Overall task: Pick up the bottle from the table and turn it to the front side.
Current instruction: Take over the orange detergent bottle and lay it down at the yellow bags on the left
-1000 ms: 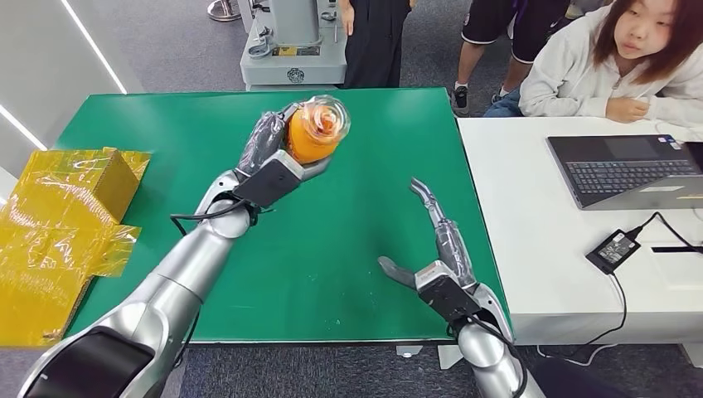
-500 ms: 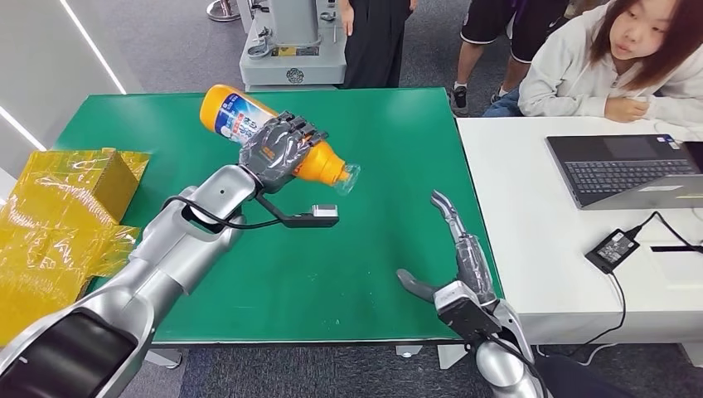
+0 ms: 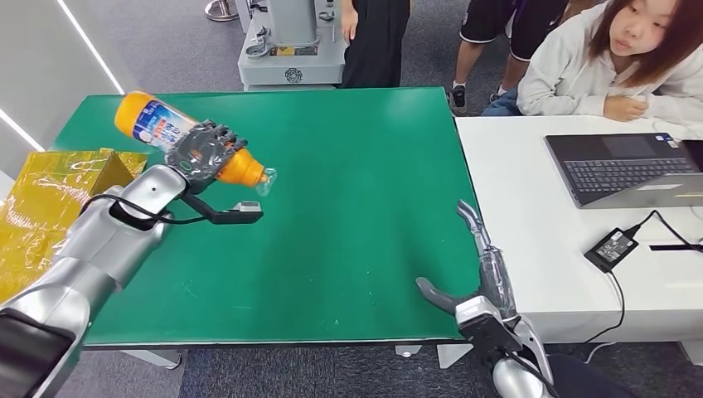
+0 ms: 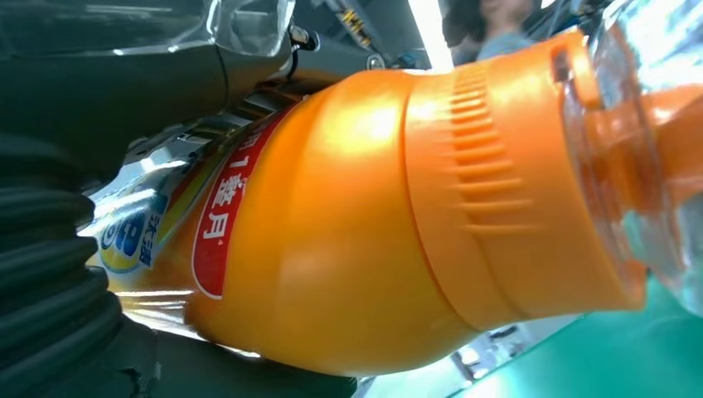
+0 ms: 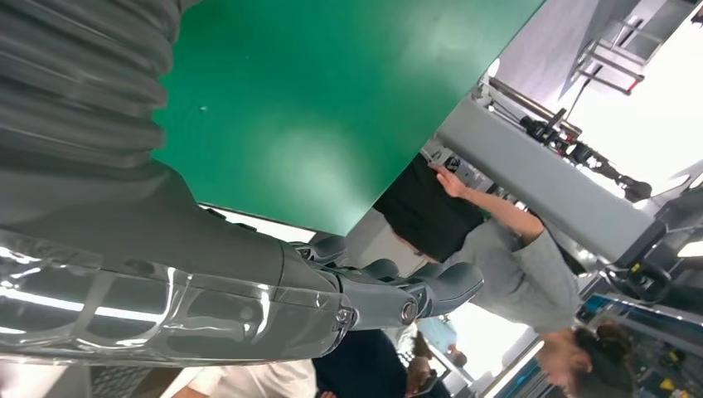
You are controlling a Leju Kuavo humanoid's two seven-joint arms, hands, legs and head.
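Though gripped, bottle point(image 4: 373, 224) label legible (wrist view)

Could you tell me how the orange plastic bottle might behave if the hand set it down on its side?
The round orange plastic bottle would probably roll. Its glossy wall looks slippery, though the left hand grips it firmly.

bottle point(image 3: 170, 138) | orange plastic, blue-white label with a red patch, ribbed orange collar under a clear cap | held off the green table point(image 3: 348, 215) in the left hand point(image 3: 201, 151), gripped mid-body | tilted near-horizontal, cap end lower, toward table centre; base toward its far-left corner
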